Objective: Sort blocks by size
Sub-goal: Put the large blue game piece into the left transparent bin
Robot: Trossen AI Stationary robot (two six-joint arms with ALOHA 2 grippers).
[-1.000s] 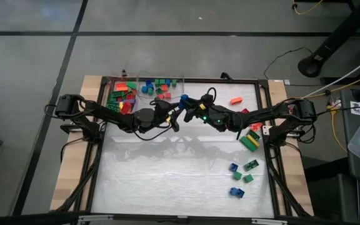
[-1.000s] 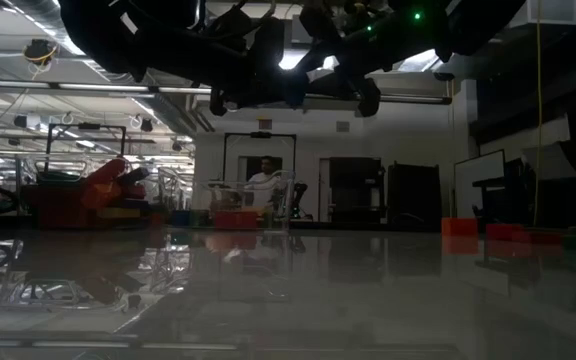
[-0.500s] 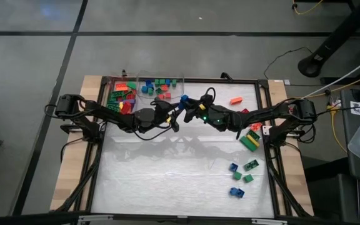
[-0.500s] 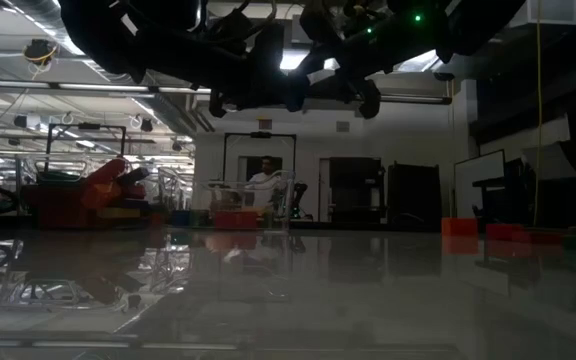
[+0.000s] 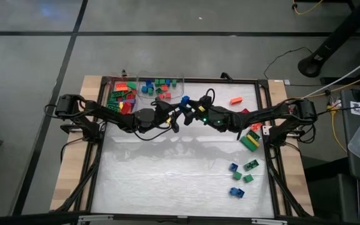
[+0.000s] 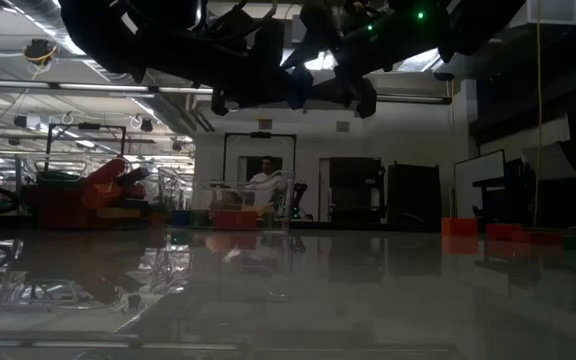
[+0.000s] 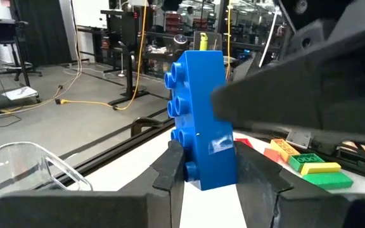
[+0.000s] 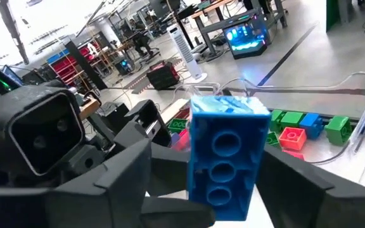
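Bins at the table's far edge: left clear bin (image 5: 119, 94) is holding mixed red, green, orange and purple blocks, the clear bin beside it (image 5: 161, 86) green, blue and red small ones. Left gripper (image 7: 209, 166) is clamping a long blue block (image 7: 203, 120) mid-air, just near those bins. Right gripper (image 8: 227, 174) fingers are standing apart around the same block. Loose blocks (image 5: 240, 177) are lying on the table's right side.

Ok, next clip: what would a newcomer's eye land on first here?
Probably the two arms meeting nose to nose above the far middle of the table, with a long blue block between them. The left gripper is shut on that block, while the right gripper has its fingers spread to either side of it. Next comes the colourful heap of blocks in the clear bins at the far left.
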